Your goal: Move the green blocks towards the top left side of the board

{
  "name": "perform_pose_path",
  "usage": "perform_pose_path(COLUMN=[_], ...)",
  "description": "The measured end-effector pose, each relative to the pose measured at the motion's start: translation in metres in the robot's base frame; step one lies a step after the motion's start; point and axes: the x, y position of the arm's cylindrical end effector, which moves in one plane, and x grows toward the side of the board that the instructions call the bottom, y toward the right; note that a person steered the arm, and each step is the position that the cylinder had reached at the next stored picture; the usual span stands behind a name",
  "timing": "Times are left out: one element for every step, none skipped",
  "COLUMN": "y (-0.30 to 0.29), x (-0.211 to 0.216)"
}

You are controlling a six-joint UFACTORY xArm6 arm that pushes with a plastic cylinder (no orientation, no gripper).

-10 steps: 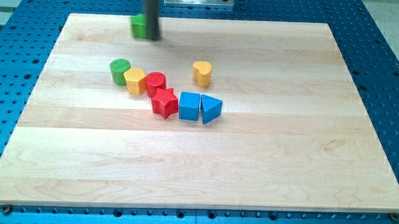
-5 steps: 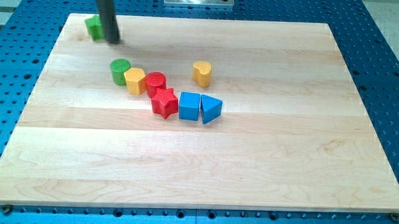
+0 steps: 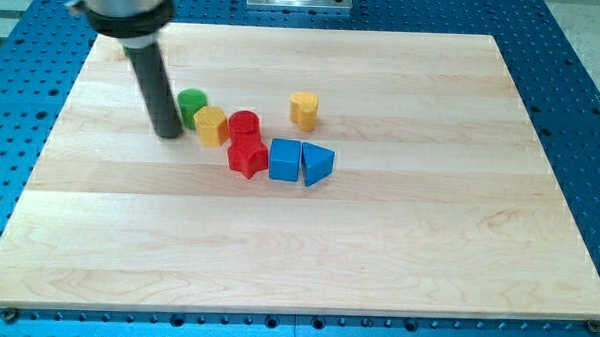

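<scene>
Item: wooden board on a blue perforated table.

Rod: dark, straight, hanging from a metal collar at the view's top left. The tip rests on the board just at the view's left of the green cylinder, touching it or very nearly so; the contact itself cannot be made out. End effector: none fitted; the arm ends in the bare rod, so nothing opens, closes or grips.

Green cylinder: upright, left of centre in the upper half of the board, well short of the top left corner. A second green block, a star, shows as a sliver behind the collar and rod.

Yellow block: many-sided, touching the green cylinder at its lower right.

Red cylinder: just right of that yellow block.

Red star: directly below the red cylinder, touching it.

Blue cube: right of the star, adjoining.

Blue wedge: against the cube's right face.

Yellow heart: apart from the cluster, above the blue pair.
</scene>
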Motion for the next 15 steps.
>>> perform_pose_path(y=[-0.002, 0.035, 0.057, 0.132, 0.106, 0.011, 0.013, 0.045, 0.037, -0.037, 0.047, 0.046, 0.005, -0.002, 0.028], x=[-0.021, -0.028, -0.045, -0.036, -0.058, -0.063, -0.064, -0.087, -0.112, -0.113, -0.113, -0.136, -0.136, -0.135, -0.149])
